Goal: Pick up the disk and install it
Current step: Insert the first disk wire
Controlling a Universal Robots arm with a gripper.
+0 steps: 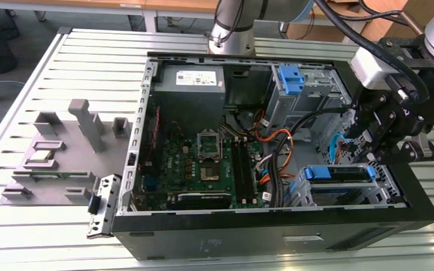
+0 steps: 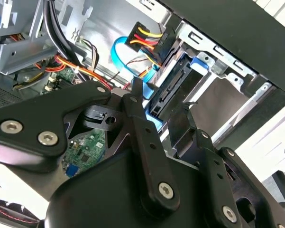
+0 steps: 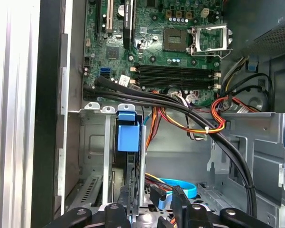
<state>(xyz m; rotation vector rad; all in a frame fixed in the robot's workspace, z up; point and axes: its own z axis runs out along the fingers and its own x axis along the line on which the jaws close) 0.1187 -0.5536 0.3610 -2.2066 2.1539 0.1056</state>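
Note:
The disk [image 1: 339, 173] sits in the lower drive cage at the front corner of the open computer case [image 1: 277, 234], on the exterior view's right, its blue side rail facing up. In the first wrist view the disk [image 3: 128, 137] stands edge-on between the cage's metal guides. My gripper [image 1: 373, 151] hangs just above and behind the cage. In the second wrist view my gripper [image 2: 162, 102] is open, its black fingertips [image 2: 136, 90] apart, and the end of the disk [image 2: 173, 88] lies just beyond them. I cannot tell whether a finger touches it.
Inside the case are the green motherboard [image 1: 209, 164], a grey power-supply box [image 1: 194, 79], an upper cage with a blue tab [image 1: 291, 79], and orange, black and blue cables [image 1: 277, 147] beside the disk cage. A grey fixture [image 1: 59, 152] holding a small chip [image 1: 42, 155] stands on the slatted table [image 1: 89, 56].

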